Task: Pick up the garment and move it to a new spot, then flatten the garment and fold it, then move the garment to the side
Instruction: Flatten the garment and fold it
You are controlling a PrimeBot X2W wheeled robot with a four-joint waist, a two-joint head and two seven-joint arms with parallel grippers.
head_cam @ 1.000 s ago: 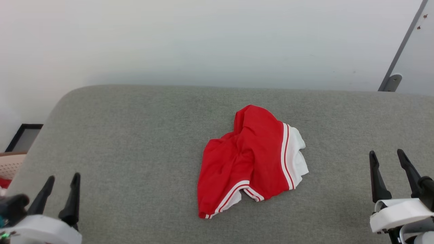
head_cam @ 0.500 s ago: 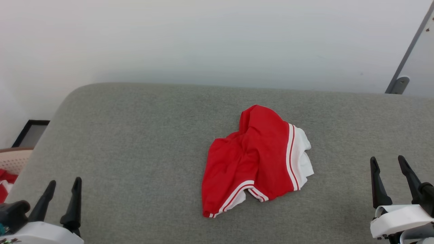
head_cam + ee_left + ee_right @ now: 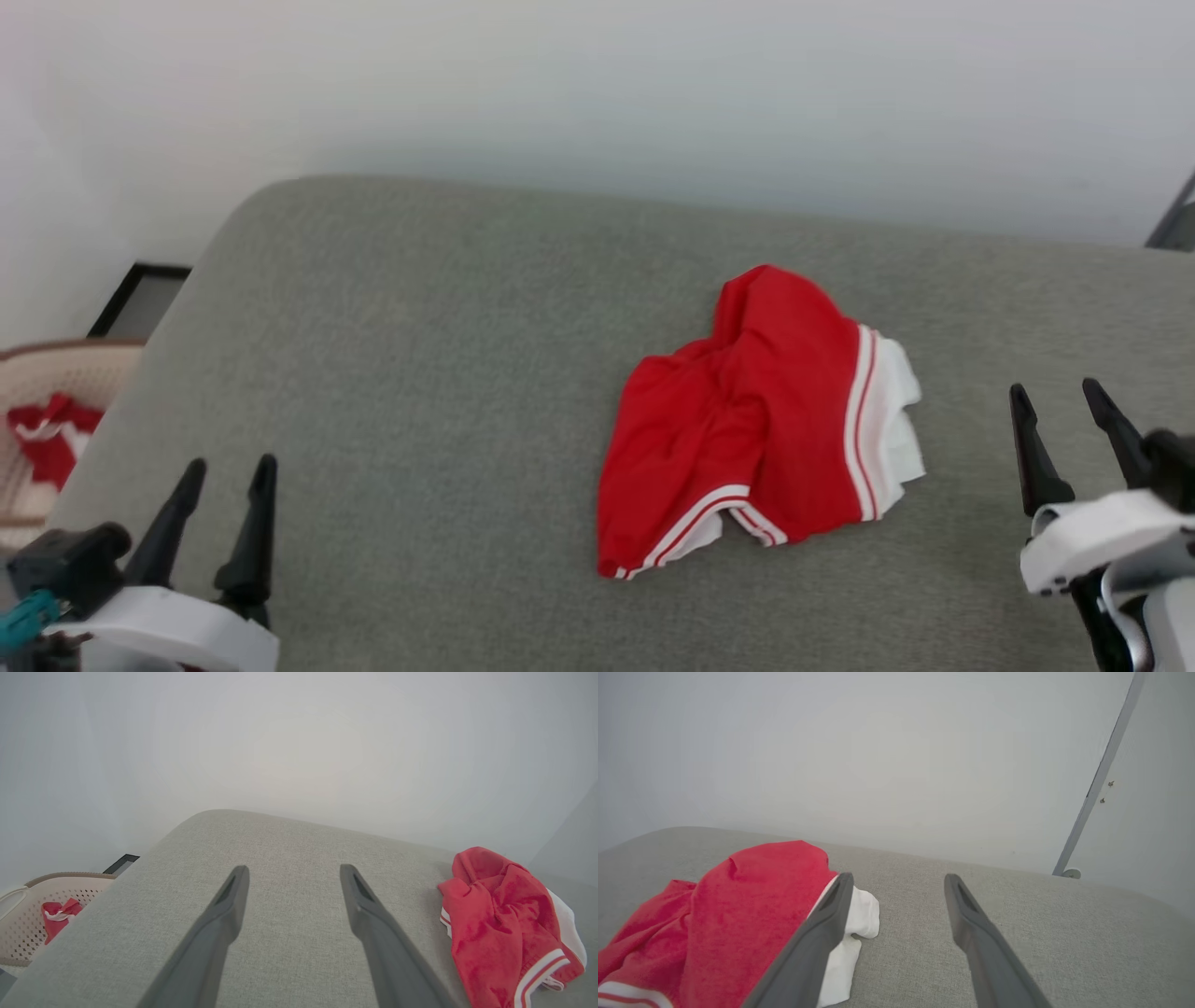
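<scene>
Grey cushion (image 3: 420, 392) bears the garment (image 3: 747, 420), crumpled red, white-trimmed

Garment (image 3: 761, 420): bright red shorts with a white end and thin white double stripes along the seams. Condition: crumpled in a loose heap, unfolded, not gripped. Location: on the grey upholstered surface (image 3: 420, 327), near the right gripper (image 3: 1053, 386) with the white end towards it, and well apart from the left gripper (image 3: 232, 462).

two garments (image 3: 747, 420) (image 3: 47, 439), one basket (image 3: 98, 373)
</scene>
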